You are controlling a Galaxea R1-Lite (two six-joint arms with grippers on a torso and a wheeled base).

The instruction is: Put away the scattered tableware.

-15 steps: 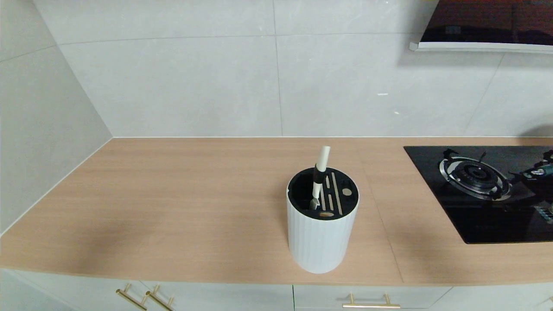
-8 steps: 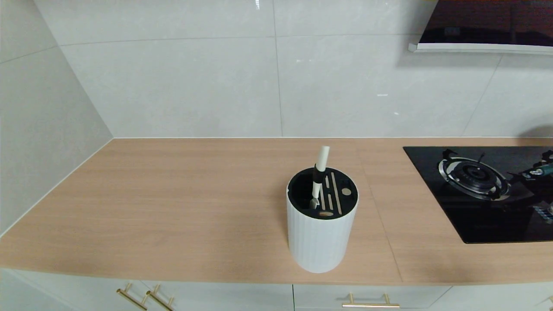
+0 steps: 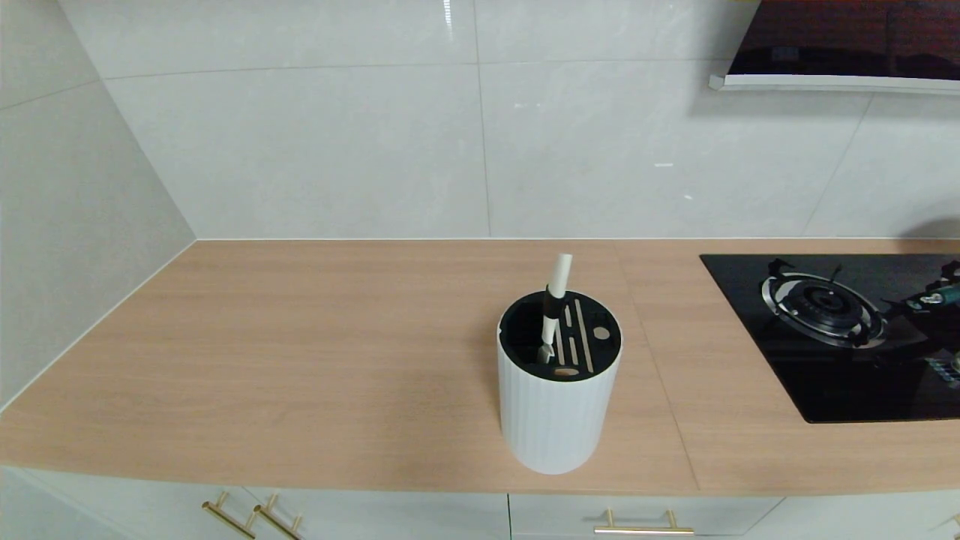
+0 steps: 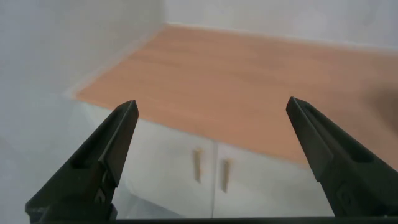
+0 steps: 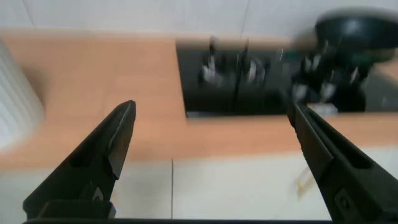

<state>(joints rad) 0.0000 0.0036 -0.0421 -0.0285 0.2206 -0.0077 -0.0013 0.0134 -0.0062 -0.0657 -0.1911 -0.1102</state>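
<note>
The wooden worktop [image 3: 300,360] runs along the tiled wall. A black gas hob [image 3: 825,337] is set into its right end.

A white ribbed utensil holder [image 3: 559,420] with a black slotted top stands near the front edge, left of the hob and apart from it.

The left gripper [image 4: 211,107] is held off the worktop's front left corner, above the cabinet doors. Its jaws are spread wide and hold nothing. The right gripper [image 5: 212,111] is likewise spread and empty. It is off the front edge and faces the hob, with the holder's wall [image 5: 15,93] at the edge of its view.

One white-handled utensil [image 3: 555,300] with a black band is seated in the holder's open compartment. Its handle points up, and its long axis is close to upright with a slight lean toward the wall.

Judgement: the holder lies beyond both grippers and inward from the front edge. The right arm appears the nearer of the two, since the holder is within its sight. Any further insertion must come from above, along that near-vertical axis.
</note>
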